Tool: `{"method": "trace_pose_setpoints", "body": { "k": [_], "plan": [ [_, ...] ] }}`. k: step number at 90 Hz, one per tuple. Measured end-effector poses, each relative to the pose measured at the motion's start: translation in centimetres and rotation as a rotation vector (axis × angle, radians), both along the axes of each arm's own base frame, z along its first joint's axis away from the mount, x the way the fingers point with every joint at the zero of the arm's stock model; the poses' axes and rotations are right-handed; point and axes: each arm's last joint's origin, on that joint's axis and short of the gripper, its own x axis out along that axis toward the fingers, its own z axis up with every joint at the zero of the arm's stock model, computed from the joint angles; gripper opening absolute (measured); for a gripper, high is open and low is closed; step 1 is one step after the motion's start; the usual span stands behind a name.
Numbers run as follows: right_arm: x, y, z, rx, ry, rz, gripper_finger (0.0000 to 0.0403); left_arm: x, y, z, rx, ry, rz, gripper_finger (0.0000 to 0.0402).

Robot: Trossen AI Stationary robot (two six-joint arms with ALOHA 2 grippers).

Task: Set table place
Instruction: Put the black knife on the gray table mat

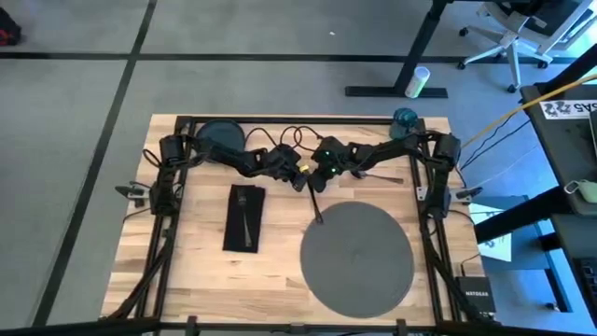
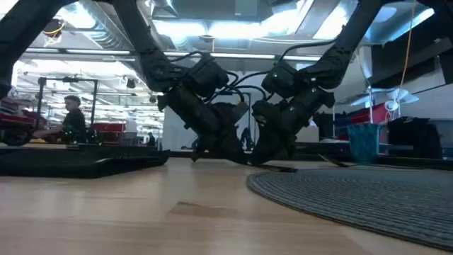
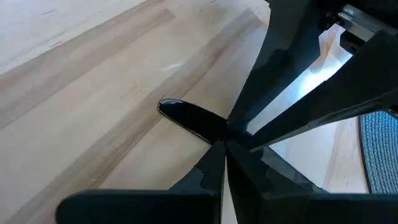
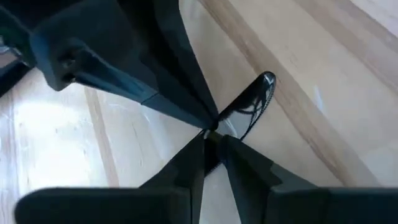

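- You have one table, pale wood with black rails.
- One round grey placemat lies at 4 o'clock on it.
- One black napkin lies at 9 o'clock.
- One fork rests on that napkin.
- One other metal utensil sits near the centre, its kind not clear; with the one held between the grippers, that makes three pieces of cutlery counted.
- One dark round plate sits at 11 o'clock.
- One teal cup stands at 1 o'clock.
- Two grippers, the left gripper and the right gripper, meet toward 12 o'clock.
- One person shows in the room beyond.
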Motion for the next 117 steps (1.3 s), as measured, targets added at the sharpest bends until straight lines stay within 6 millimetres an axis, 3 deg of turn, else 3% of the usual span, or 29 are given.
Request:
{"method": "trace_pose_setpoints", "body": {
  "k": [64, 90, 117],
  "plan": [
    [-0.2, -0.1, -0.1, 0.027, 0.005, 0.018, 0.0056, -0.1, 0.3, -0.3, 0.010, 0.010, 0.000, 0.0000],
    [0.3, -0.2, -1.5, 0.080, -0.048, 0.068, 0.0056, -0.4, 0.2, -0.7, 0.015, 0.016, -0.010, 0.0000],
    [0.4, -0.5, -1.7, 0.081, -0.093, 0.129, 0.0054, -0.5, 0.0, -0.8, 0.025, -0.003, -0.018, 0.0000]
  ]
}}
